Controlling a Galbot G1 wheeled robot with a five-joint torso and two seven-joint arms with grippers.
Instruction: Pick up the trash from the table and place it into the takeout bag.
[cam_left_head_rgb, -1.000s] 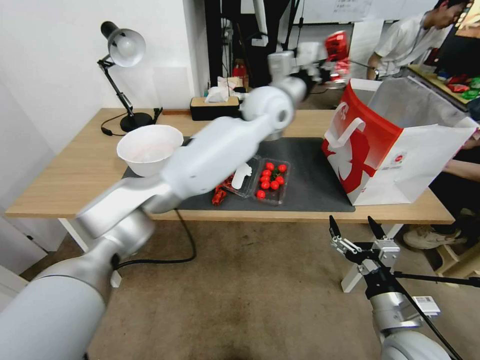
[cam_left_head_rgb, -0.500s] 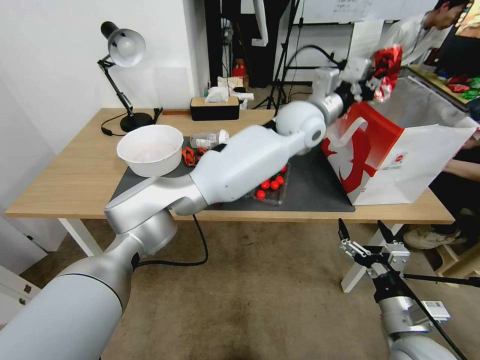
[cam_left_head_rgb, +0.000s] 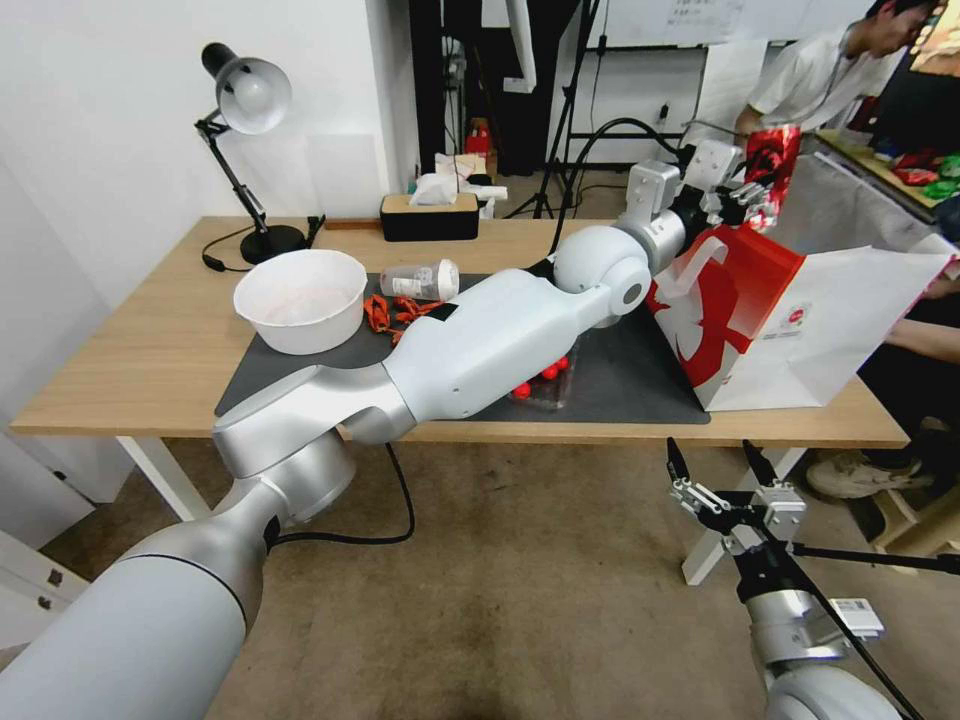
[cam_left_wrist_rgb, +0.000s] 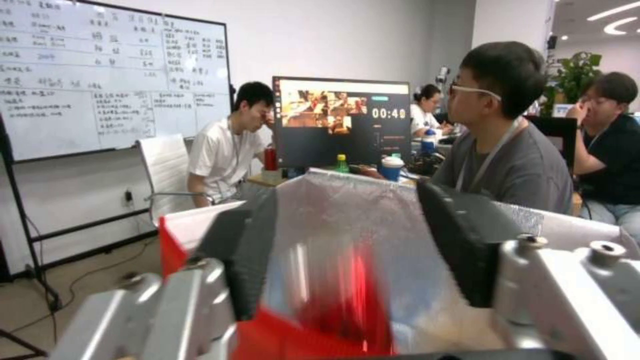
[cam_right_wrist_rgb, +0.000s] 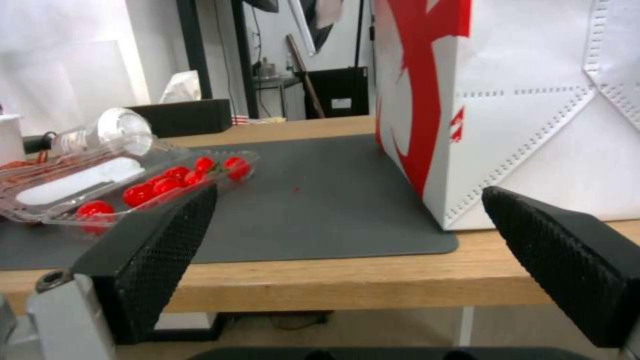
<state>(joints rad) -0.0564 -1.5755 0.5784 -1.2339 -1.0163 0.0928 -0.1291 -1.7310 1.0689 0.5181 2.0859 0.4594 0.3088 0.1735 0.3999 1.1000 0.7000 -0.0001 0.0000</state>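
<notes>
Though unclasped, wrapper (cam_left_head_rgb: 772, 172) beside left hand (cam_left_head_rgb: 745, 195).

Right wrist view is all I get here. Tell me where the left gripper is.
Observer: The left gripper is above the open mouth of the takeout bag.
Operator: Report its grip.
Observer: Its jaws stand wide apart. A red piece of trash shows as a streak between them, over the bag's foil lining.
Operator: Name what stands left of the clear cup.
Observer: A white bowl stands upright there, left of the lying clear cup.
</notes>
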